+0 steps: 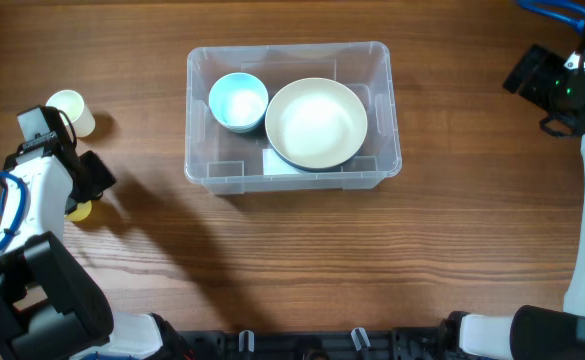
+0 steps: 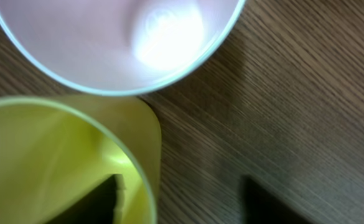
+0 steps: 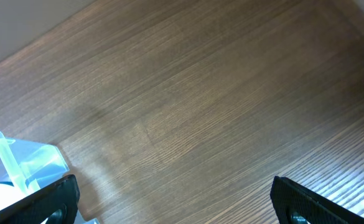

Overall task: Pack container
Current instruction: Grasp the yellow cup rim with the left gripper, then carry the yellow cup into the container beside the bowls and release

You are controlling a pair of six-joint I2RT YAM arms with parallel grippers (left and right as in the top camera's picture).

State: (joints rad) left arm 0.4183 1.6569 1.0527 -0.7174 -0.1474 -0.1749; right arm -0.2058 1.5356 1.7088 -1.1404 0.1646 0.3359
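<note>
The clear plastic container (image 1: pixel 288 48) stands at the table's middle back. It holds a small light-blue bowl (image 1: pixel 238 102) and a large cream bowl (image 1: pixel 316 122). My left gripper (image 1: pixel 76 188) is at the far left, low over a yellow cup (image 1: pixel 80 210). In the left wrist view it is open (image 2: pixel 185 202), with one finger inside the yellow cup (image 2: pixel 57 155) and the other outside its wall. A pale cup (image 1: pixel 70 108) stands just beyond it (image 2: pixel 138 37). My right gripper (image 1: pixel 550 84) is open and empty (image 3: pixel 175 199) at the far right back. A corner of the container (image 3: pixel 20 163) shows at its left.
Bare wooden table surrounds the container on the front and right. The two cups stand close together near the left edge.
</note>
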